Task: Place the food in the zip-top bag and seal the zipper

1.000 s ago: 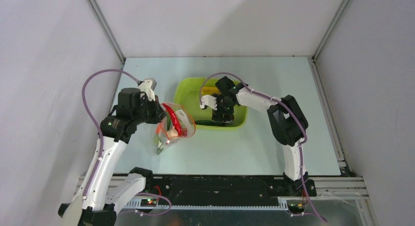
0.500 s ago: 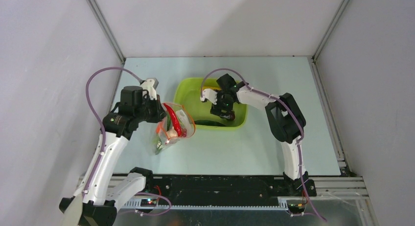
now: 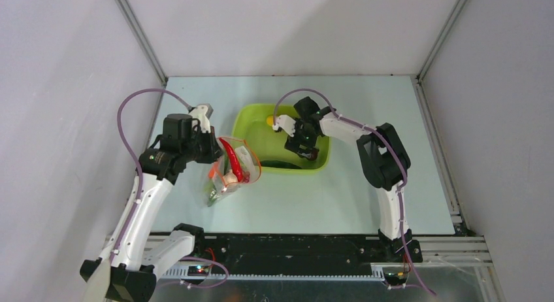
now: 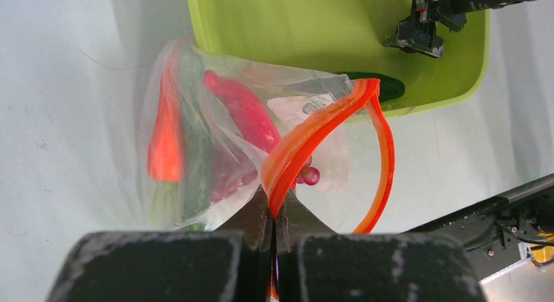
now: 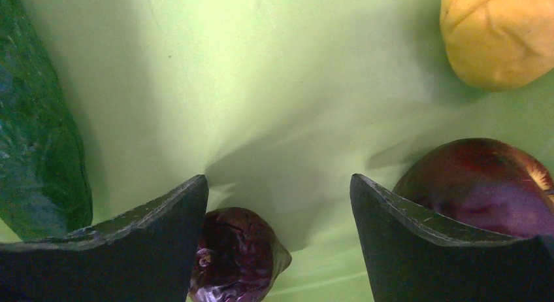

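Observation:
My left gripper (image 4: pixel 274 210) is shut on the orange-red zipper (image 4: pixel 313 129) of the clear zip-top bag (image 3: pixel 230 168) and holds its mouth open beside the tray. Inside the bag lie the red chili (image 4: pixel 245 112), the orange carrot (image 4: pixel 164 142), purplish grapes (image 4: pixel 308 176) and something green. My right gripper (image 5: pixel 277 191) is open, low inside the lime-green tray (image 3: pixel 251 119). A small dark maroon piece (image 5: pixel 238 256) lies against its left finger. A larger maroon ball (image 5: pixel 483 184) lies behind its right finger. The green cucumber (image 5: pixel 36 151) and yellow lemon (image 5: pixel 500 34) lie on the tray floor.
The tray (image 4: pixel 294 27) stands at mid table, just right of the bag. Grey walls with metal corner rails close the table's back and sides. The black rail with the arm bases (image 3: pixel 294 250) runs along the near edge.
My right gripper has shifted slightly right and back inside the tray. My left gripper keeps its hold on the bag, nearly still.

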Controlling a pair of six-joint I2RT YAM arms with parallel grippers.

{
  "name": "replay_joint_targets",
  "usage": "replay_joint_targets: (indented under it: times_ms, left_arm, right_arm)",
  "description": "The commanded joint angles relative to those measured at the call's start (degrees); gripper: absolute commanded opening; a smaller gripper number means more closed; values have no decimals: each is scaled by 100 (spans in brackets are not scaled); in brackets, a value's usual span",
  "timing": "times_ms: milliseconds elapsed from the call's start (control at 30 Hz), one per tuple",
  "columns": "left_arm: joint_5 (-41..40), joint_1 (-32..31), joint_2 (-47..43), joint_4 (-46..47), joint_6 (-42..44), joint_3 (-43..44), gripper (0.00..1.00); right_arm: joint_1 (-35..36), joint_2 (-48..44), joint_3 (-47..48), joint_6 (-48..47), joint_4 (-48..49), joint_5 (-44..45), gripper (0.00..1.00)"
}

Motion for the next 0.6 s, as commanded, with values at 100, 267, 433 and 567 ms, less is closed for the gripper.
replay_joint_targets:
  times_ms: [100, 267, 433, 567]
  left_arm:
    - [-44, -12, 22, 103, 119, 337, 0]
    - [-35, -9, 3, 91, 127, 349, 0]
    - [-27, -11, -37, 93, 116, 357, 0]
    - [23, -12, -79, 111, 107, 335, 0]
  right_arm:
    - [3, -232, 139, 199, -640, 374, 87]
    - [8, -225, 89, 341, -637, 497, 87]
    - [26, -207, 97, 442, -571, 578, 83]
    - [27, -214, 90, 524, -637, 635, 80]
